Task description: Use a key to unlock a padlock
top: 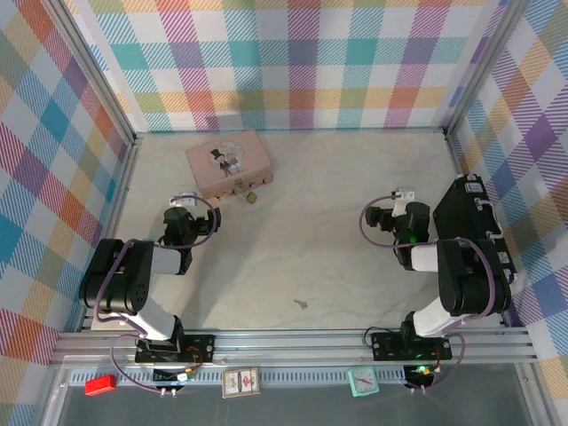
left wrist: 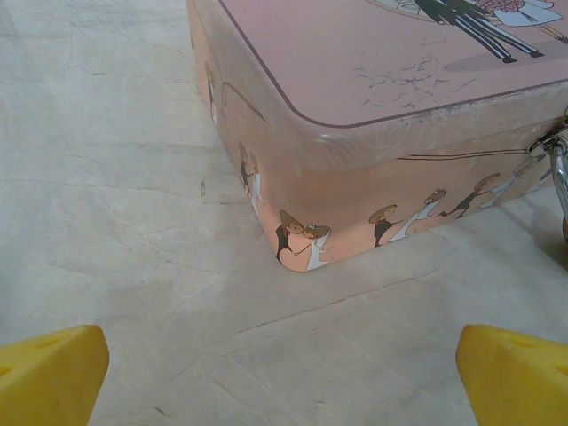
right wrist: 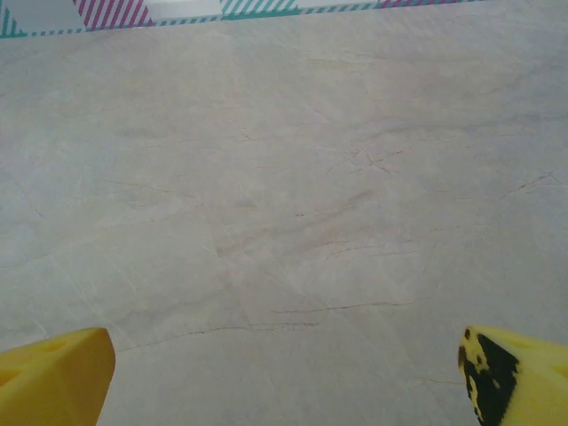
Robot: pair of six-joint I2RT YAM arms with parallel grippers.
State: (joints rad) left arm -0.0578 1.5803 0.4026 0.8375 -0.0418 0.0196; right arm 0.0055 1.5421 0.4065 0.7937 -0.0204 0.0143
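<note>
The tiny brass padlock (top: 251, 196) hangs at the front edge of the pink illustrated box (top: 229, 162). In the left wrist view its silver shackle (left wrist: 558, 170) shows at the right edge, hooked on the pink box (left wrist: 373, 115). The small grey key (top: 303, 304) lies flat on the table, nearer the front, between the two arms. My left gripper (top: 183, 206) is open just short of the box's near left corner, its yellow fingertips (left wrist: 53, 373) wide apart over bare table. My right gripper (top: 402, 197) is open too, with only table between its fingertips (right wrist: 55, 377).
A black case (top: 472, 220) lies along the right wall beside the right arm. Checked walls close in the table (top: 311, 240) on three sides. Small items sit on the rail below the front edge.
</note>
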